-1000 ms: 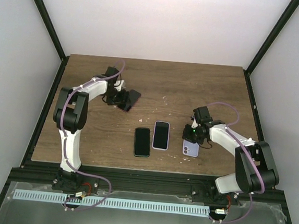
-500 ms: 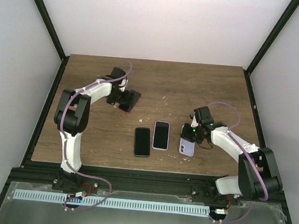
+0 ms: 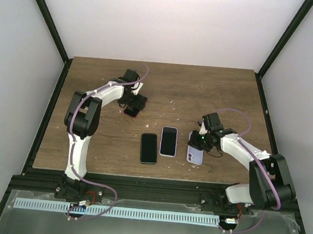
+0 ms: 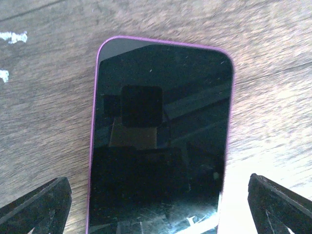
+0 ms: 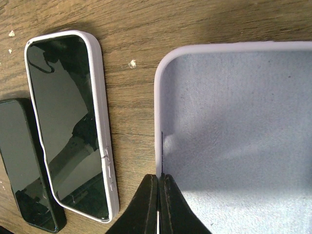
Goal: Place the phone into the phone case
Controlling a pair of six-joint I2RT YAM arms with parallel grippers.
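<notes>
A phone with a purple rim lies screen up at the back left of the table; it fills the left wrist view. My left gripper hangs over it, open, with a finger on each side of the phone and apart from it. An empty lavender phone case is at the right, its soft inside showing in the right wrist view. My right gripper is shut on the case's left wall and holds the case tilted.
A phone in a white case and a black phone lie side by side at the table's middle, just left of the lavender case. Both show in the right wrist view, the white-cased phone and the black phone.
My left gripper has moved right, from beside the purple-rimmed phone to over it. My right gripper has shifted the lavender case a little left, toward the white-cased phone.
</notes>
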